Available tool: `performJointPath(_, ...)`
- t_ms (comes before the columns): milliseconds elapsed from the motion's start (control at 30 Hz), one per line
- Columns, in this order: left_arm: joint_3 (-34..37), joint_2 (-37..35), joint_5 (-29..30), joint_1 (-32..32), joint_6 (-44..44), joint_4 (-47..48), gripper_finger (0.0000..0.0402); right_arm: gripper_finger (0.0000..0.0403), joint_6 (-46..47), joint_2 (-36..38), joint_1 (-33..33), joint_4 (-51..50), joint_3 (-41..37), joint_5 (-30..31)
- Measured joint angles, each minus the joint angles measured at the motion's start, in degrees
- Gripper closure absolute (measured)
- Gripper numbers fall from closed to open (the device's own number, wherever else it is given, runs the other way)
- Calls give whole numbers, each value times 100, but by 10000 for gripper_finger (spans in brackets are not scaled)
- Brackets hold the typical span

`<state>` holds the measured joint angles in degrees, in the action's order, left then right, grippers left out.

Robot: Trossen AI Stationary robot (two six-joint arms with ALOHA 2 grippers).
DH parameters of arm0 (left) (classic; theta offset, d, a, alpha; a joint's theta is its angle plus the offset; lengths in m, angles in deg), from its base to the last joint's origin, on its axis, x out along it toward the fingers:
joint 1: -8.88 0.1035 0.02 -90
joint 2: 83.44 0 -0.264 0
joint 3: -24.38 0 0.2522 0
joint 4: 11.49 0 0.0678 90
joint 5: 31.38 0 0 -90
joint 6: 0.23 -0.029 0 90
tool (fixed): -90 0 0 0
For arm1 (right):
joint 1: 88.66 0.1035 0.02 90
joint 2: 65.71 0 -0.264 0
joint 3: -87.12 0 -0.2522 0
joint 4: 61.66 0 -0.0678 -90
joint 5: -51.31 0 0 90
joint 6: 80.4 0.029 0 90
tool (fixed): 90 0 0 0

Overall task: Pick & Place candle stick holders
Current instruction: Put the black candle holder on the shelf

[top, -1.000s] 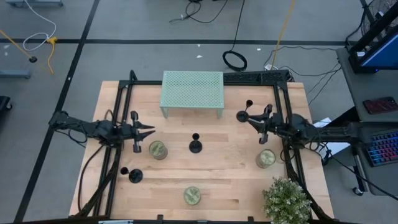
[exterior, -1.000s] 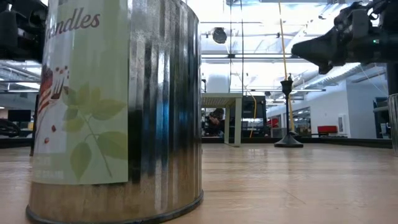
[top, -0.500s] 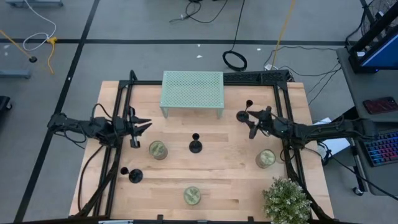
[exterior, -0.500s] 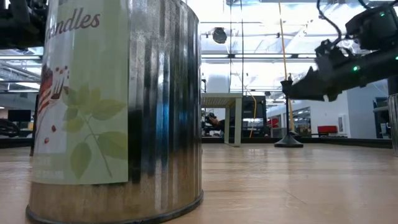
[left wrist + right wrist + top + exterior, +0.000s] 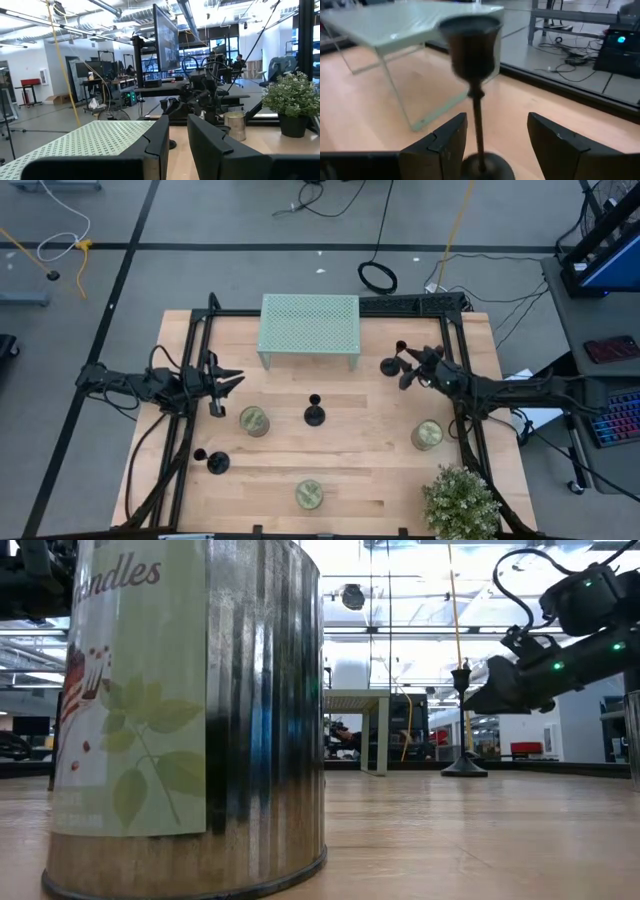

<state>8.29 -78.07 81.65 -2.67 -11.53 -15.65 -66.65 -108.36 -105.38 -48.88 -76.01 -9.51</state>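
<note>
The wooden table (image 5: 350, 450) carries a pale green perforated shelf (image 5: 309, 326) at its far edge. The right gripper (image 5: 408, 364) sits at the rear-right candle stick holder (image 5: 391, 364), fingers spread either side of its stem (image 5: 479, 125) (not touching). The left gripper (image 5: 232, 383) hovers near the left side, fingers narrowly parted, holding nothing.

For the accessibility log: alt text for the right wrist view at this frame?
A black candle stick holder stands upright on the wooden table, its thin stem in the gap between the open right gripper's two dark fingers, which do not touch it. Behind it stands a pale green mesh riser on thin legs.
</note>
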Motion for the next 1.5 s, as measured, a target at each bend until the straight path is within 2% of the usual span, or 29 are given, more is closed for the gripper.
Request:
performJointPath(167, 0, -1, 1, -4, -9, -12, 325, 202, -9, -513, -209, 899, 0, -685)
performJointPath(333, -2, 0, 0, -4, 1, -12, 325, 213, -40, -1066, -211, 1249, 0, -257)
performJointPath(433, -2, -2, 0, -2, 103, 12, 325, 254, -35, -1278, -234, 1288, 0, -212)
performJointPath(600, -4, 0, 1, -4, 132, 174, 325, 374, -214, -1461, -323, 1536, 0, -241)
performJointPath(633, -4, 0, 0, -4, 133, 204, 325, 386, -323, -1476, -321, 1560, 0, -245)
performJointPath(800, -4, 0, 1, -4, 134, 292, 325, 390, -143, -1489, -321, 1829, 0, -309)
performJointPath(867, -4, -1, 1, -4, 158, 291, 325, 395, -195, -1471, -320, 2354, 28, -718)
performJointPath(1000, -4, 0, 1, -3, 154, 291, 325, 394, -993, -1264, -306, 3264, 253, -1631)
performJointPath(1100, -4, 0, 2, -3, 154, 289, 325, 395, -1767, -945, -361, 3773, 681, -1606)
performJointPath(1200, -4, 0, 2, -4, 100, 287, 325, 395, -2213, -764, -426, 3170, 1362, -1287)
performJointPath(1300, -4, 0, 0, -3, 87, 285, 325, 395, -2365, -831, -465, 1498, 2515, -1312)
performJointPath(1400, -4, -2, 2, -4, -31, 262, 325, 395, -2314, -1354, -570, -436, 3887, -1313)
performJointPath(1500, -4, 0, 22, -2, -188, 176, 325, 396, -2313, -2120, -728, -1525, 4984, -1316)
